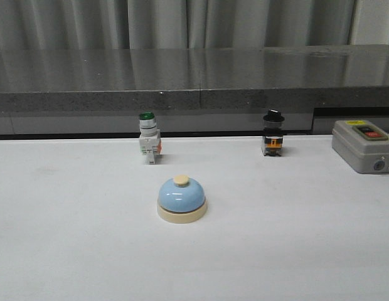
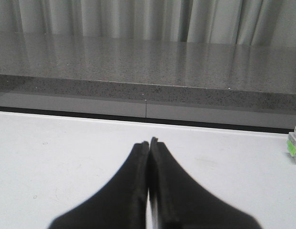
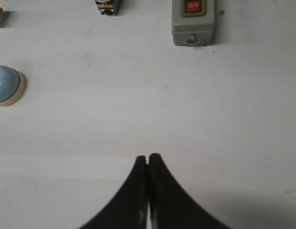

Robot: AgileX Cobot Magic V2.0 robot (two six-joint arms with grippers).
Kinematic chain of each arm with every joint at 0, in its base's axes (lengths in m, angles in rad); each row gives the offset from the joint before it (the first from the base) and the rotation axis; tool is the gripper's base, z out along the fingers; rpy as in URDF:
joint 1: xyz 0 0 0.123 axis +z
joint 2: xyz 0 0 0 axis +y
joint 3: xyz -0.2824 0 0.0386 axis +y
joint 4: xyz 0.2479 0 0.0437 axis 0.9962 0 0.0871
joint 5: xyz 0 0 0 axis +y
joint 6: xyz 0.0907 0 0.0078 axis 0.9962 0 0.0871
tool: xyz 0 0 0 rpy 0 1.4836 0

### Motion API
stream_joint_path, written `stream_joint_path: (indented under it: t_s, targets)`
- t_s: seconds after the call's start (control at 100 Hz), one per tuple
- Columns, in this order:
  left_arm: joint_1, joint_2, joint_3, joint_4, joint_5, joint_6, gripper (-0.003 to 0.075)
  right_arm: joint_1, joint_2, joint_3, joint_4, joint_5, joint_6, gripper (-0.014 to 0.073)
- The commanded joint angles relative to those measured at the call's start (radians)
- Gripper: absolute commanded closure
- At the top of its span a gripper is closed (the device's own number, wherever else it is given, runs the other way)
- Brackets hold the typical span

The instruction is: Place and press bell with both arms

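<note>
We see the bell (image 1: 181,199) alone mid-worktop (image 1: 69,251), probably within both arms' reach; left gripper (image 2: 149,142) and right gripper (image 3: 148,156) jaws closed, empty.

Light was soft, even and rather dim. The bell (image 1: 181,199) cast only a faint shadow on the white desk (image 1: 69,238). The grey ledge (image 1: 182,75) behind the bell carried pale reflections. In both wrist views the near end effector bases were blurred.

Right tool (image 3: 148,157) fingers pressed together, holding nothing, over white counter (image 3: 153,105); bell (image 3: 7,86) at frame edge; grey box (image 3: 193,21) with red OFF button
</note>
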Motion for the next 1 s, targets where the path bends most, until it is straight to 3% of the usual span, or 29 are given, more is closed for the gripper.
stream_joint_path:
  t_s: [0.0, 0.58, 0.81, 0.99]
  targets:
    - [-0.003, -0.029, 0.042, -0.01, -0.078, -0.007, 0.0741, -0.006, -0.038, 0.016, -0.001, -0.079, -0.001, 0.0654]
    - [-0.003, -0.029, 0.042, -0.01, -0.078, -0.007, 0.0741, -0.006, -0.464, 0.246, -0.004, -0.268, -0.001, 0.0654]
    - [-0.003, -0.029, 0.042, -0.01, -0.078, -0.007, 0.0741, -0.006, -0.647, 0.351, -0.123, -0.39, -0.001, 0.0654]
    - [-0.003, -0.029, 0.042, -0.01, -0.078, -0.007, 0.0741, -0.007, -0.734, 0.41, -0.138, -0.471, -0.001, 0.0654]
